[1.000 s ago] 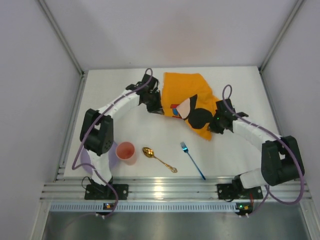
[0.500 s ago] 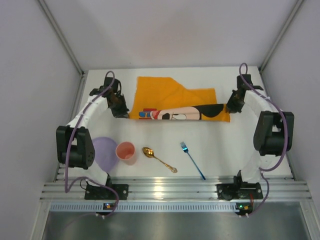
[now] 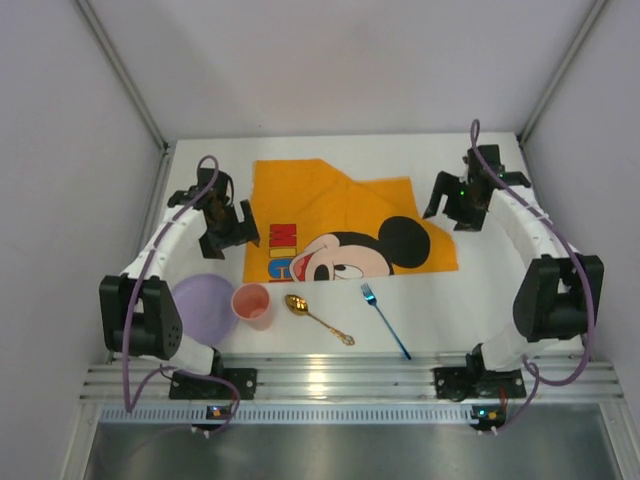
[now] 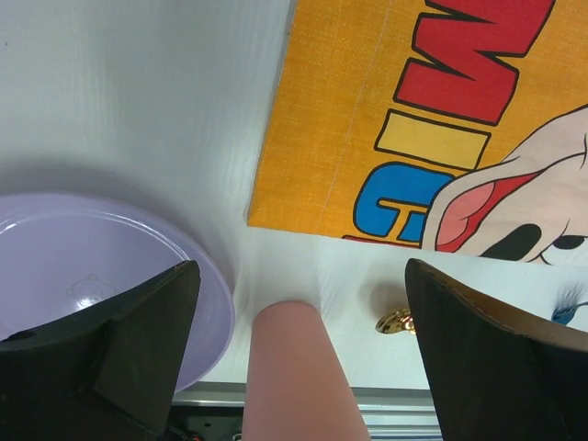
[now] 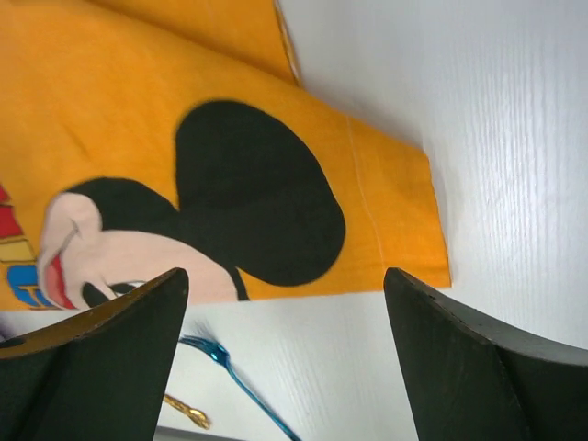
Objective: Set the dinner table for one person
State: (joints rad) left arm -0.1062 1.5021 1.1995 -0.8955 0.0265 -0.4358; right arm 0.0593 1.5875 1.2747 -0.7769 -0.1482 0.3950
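An orange Mickey Mouse placemat (image 3: 340, 225) lies spread on the white dinner table (image 3: 500, 290), with a fold showing along its far edge. My left gripper (image 3: 228, 228) hangs open just off the mat's left edge, holding nothing. In the left wrist view its jaws (image 4: 299, 276) frame the pink cup (image 4: 294, 367), the purple plate (image 4: 92, 266) and the mat's near left corner (image 4: 404, 119). My right gripper (image 3: 452, 205) is open above the mat's right edge. The right wrist view shows the mat's near right corner (image 5: 230, 138) lying free just beyond the tip of its right finger.
Near the front edge lie the purple plate (image 3: 200, 308), the pink cup (image 3: 252, 304), a gold spoon (image 3: 318, 318) and a blue fork (image 3: 385, 320). A ribbed aluminium rail (image 3: 320, 380) runs along the near edge. White walls close the sides and back.
The crumpled placemat has been pulled out flat between the two arms. Both grippers, shut on its corners before, have opened and let go, then lifted slightly away.
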